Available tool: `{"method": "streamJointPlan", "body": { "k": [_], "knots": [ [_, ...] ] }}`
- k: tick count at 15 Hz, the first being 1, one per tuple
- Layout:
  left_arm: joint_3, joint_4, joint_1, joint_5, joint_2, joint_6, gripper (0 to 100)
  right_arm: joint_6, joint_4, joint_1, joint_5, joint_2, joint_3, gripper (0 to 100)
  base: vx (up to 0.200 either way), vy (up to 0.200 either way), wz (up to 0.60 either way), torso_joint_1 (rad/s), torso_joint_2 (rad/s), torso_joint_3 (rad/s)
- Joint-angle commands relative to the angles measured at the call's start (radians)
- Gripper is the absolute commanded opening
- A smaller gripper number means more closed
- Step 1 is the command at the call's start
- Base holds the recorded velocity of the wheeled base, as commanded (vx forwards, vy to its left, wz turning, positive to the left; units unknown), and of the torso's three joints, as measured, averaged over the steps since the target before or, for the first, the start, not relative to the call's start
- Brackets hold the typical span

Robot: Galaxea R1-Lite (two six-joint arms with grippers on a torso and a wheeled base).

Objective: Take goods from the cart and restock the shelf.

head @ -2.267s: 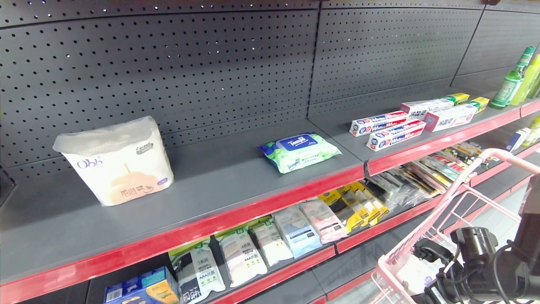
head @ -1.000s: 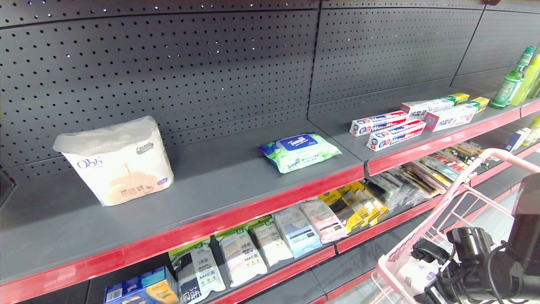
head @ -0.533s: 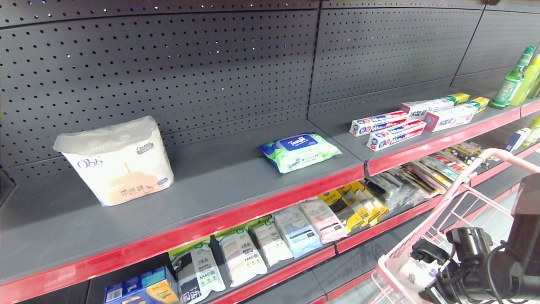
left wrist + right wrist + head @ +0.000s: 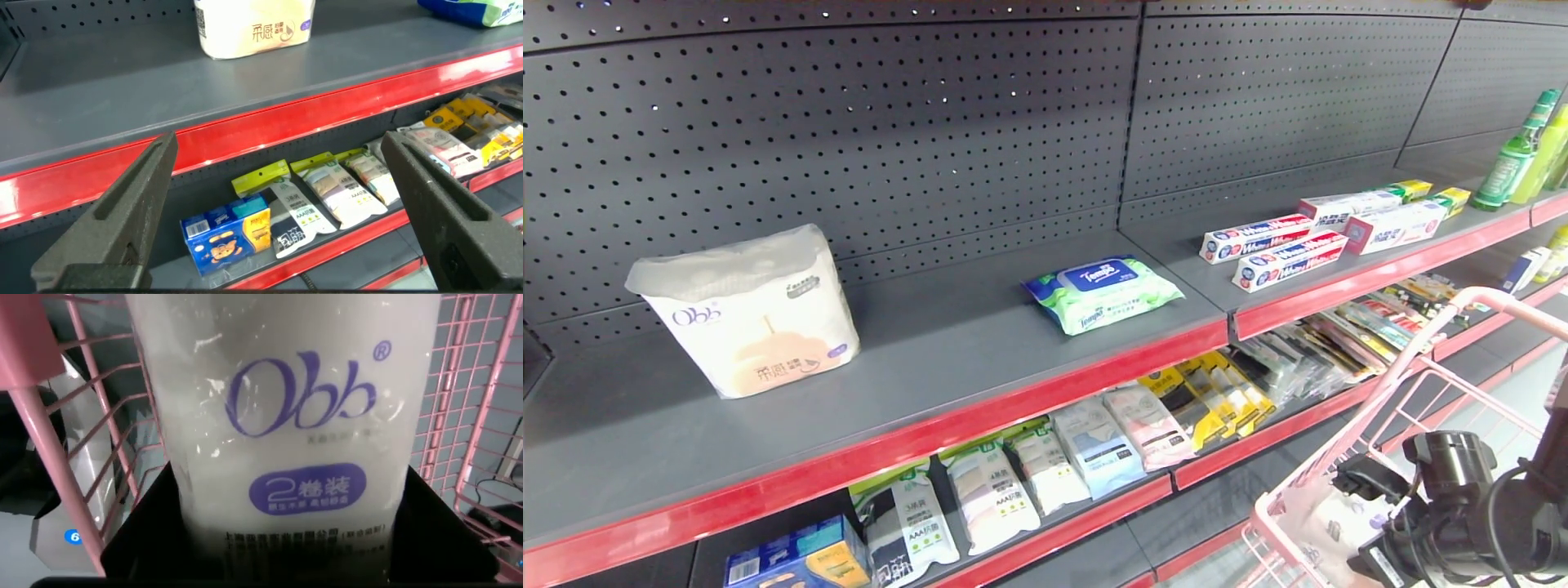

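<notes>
Grey pegboard (image 4: 890,122) backs a store shelf (image 4: 980,335) with a red front edge. Low at the robot's right, a white tissue pack (image 4: 286,433) printed in purple sits inside the pink wire cart (image 4: 1390,382). The right gripper (image 4: 294,539) has its 2 dark fingers (image 4: 147,531) closed against the pack's sides, holding it. The cart's wires surround the pack, so it is not yet clear of the cart. The left gripper (image 4: 278,151) hangs before the shelf edge, fingers spread wide with nothing between them. On the shelf, 1 matching pack (image 4: 747,314) stands upright toward the left. A flat packet of wet wipes (image 4: 1098,294) lies well apart to its right, and toothpaste boxes (image 4: 1274,249) lie on the next section. The step in hand appears to be lifting the pack out of the cart. The next move likely calls for raising it past the wire sides, then carrying it left to the bare stretch beside the matching pack and setting it upright.
</notes>
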Motion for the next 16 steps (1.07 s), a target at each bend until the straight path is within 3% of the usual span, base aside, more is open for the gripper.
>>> {"method": "streamJointPlan", "body": {
  "k": [1,7,9,13,15,16],
  "knots": [
    [0.000,-0.001,0.000,0.000,0.001,0.000,100,-0.002,0.027,-0.038,-0.004,-0.080,0.004,0,0.000,0.000,0.00,0.000,0.00,0.000],
    [0.000,-0.001,0.000,0.000,0.001,0.000,100,-0.095,0.119,-0.197,-0.018,-0.295,0.021,0,0.000,0.000,0.00,0.000,0.00,0.000],
    [0.000,-0.001,0.000,0.000,0.001,0.000,100,-0.088,0.171,-0.213,-0.008,-0.405,0.022,0,0.000,0.000,0.00,0.000,0.00,0.000],
    [0.000,-0.001,0.000,0.000,0.001,0.000,100,-0.037,0.182,-0.176,0.061,-0.628,0.016,0,0.000,0.000,0.00,0.000,0.00,0.000],
    [0.000,-0.001,0.000,0.000,0.001,0.000,100,0.072,0.210,-0.098,0.060,-0.738,0.001,0,0.000,0.000,0.00,0.000,0.00,0.000],
    [0.000,-0.001,0.000,0.000,0.001,0.000,100,0.167,0.250,-0.016,0.046,-0.850,-0.011,0,0.000,0.000,0.00,0.000,0.00,0.000]
  ]
}}
